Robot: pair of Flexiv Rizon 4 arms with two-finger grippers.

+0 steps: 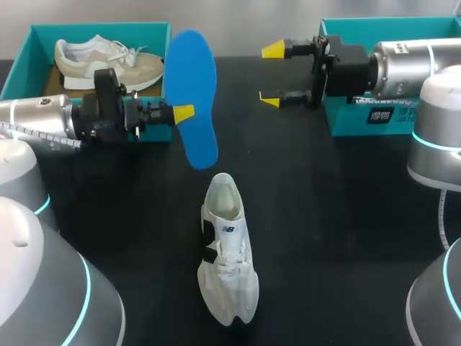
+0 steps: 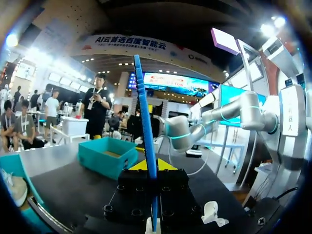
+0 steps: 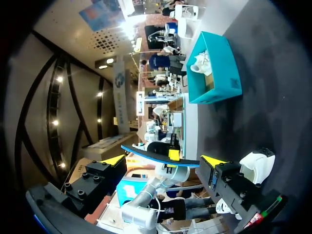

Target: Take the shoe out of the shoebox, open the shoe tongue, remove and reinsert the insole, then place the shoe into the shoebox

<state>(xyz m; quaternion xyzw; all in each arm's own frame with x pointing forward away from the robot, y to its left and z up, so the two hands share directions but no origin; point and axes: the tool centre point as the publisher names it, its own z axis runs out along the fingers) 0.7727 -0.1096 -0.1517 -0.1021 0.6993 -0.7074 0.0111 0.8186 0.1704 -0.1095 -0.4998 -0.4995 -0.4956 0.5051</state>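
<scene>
Head view
insole (image 1: 191, 97): thin, flat, bright blue sheet with a rounded foot outline. It is held up off the table with its broad face to the camera and its wider end up.
left gripper (image 1: 184, 113): clamped on the insole's edge about mid-length. One yellow tip shows in front and the other is hidden behind the sheet. The arm lies level, coming in past the left shoebox.
shoe (image 1: 227, 249): white, with a laced upper and a soft, lumpy sole. It stands upright mid-table, outside both boxes, just below the insole.
table (image 1: 324, 216): matte black.
left shoebox (image 1: 94, 30): teal card with straight walls, holding a beige shoe (image 1: 108, 61).
right shoebox (image 1: 392, 26): teal, behind the right arm.
right gripper (image 1: 272, 74): fingers spread wide and holding nothing. It points level toward the insole but is apart from it.

Left wrist view
insole: seen edge-on as a slim blue strip standing upright, pinched from both sides between the yellow tips.
right arm (image 2: 219, 117): silver and jointed, bent ahead.

Right wrist view
right gripper: its yellow tips stand far apart.
insole: a thin curved blue line ahead, not touching the fingers.
shoe: on the table beside one finger.
</scene>
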